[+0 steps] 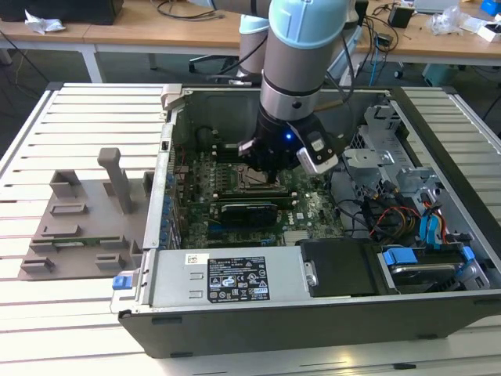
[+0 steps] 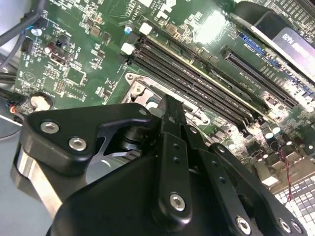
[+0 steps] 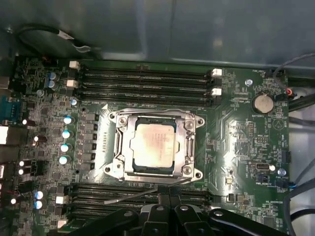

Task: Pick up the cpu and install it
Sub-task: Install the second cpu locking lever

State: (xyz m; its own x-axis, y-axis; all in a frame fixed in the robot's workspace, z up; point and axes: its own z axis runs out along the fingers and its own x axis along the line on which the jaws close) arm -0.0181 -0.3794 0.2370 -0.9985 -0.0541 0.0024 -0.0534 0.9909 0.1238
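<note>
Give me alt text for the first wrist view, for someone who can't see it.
A silver-topped cpu sits inside the metal socket frame at the middle of a green motherboard. Rows of black memory slots run along two opposite sides of the socket, and a coin battery lies off to one side. The black gripper shows at the picture's edge, above the board.

One computer case [image 1: 235,290] lies open on the slatted table [image 1: 94,117], with one green circuit board [image 3: 236,142] inside. One square chip [image 3: 153,143] sits in one metal socket frame [image 3: 118,147]. One round coin battery [image 3: 262,103] shows. One grey fixture tray [image 1: 78,227] lies beside the case.
</note>
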